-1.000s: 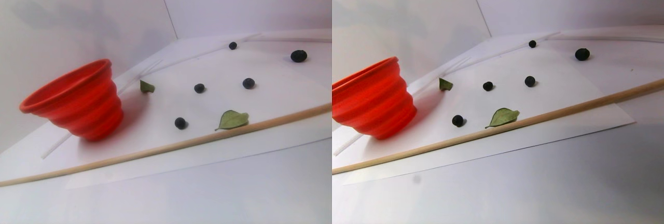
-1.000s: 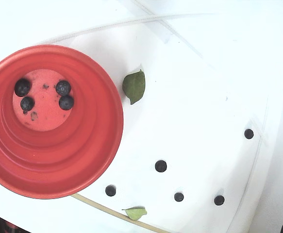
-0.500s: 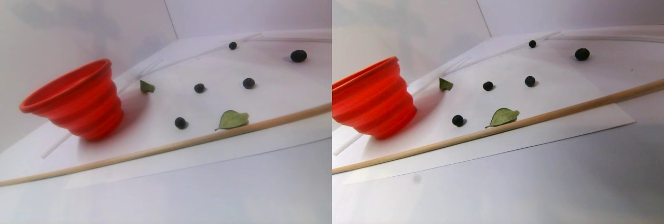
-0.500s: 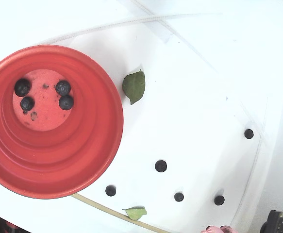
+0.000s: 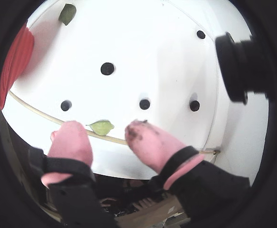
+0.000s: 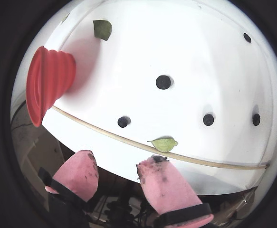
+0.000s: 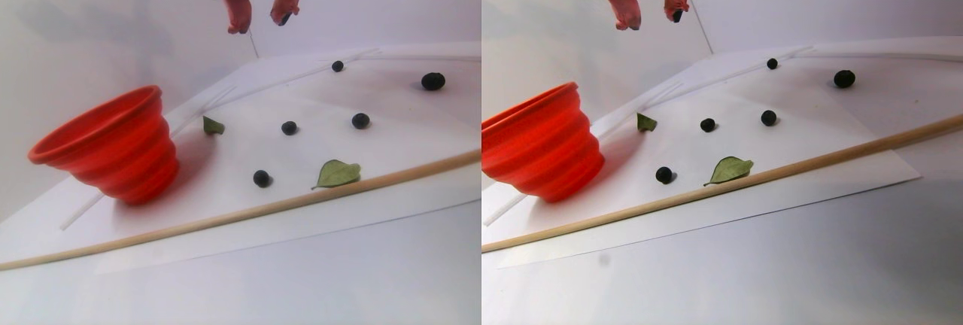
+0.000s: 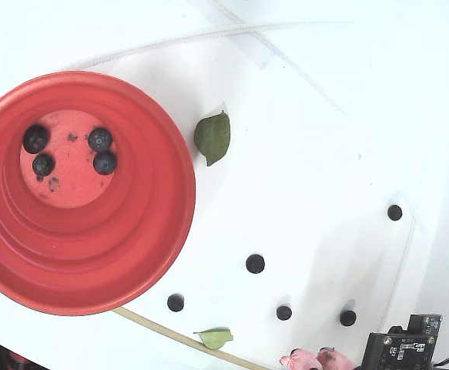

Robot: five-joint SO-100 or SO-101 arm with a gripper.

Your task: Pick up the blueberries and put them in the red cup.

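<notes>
1. Gripper (image 5: 107, 130): pink-padded fingers (image 6: 164, 183) spread apart, nothing between them; dark smudges on one fingertip. In the stereo pair view it hangs high above the sheet, clear of everything.
2. In both wrist views, a pale green leaf (image 5: 101, 127) lies just beyond the fingertips, touching a thin wooden stick (image 6: 105, 134).
3. Blueberries (image 8: 255, 264): five loose on the white sheet (image 8: 309, 154), well apart from one another; none touching the gripper.
4. Four more berries rest on the flat bottom of the red cup (image 8: 132, 254), seen in the fixed view.
5. Cup stands upright at the sheet's left in the fixed view; a darker leaf (image 8: 213, 137) lies just beside its rim.
</notes>
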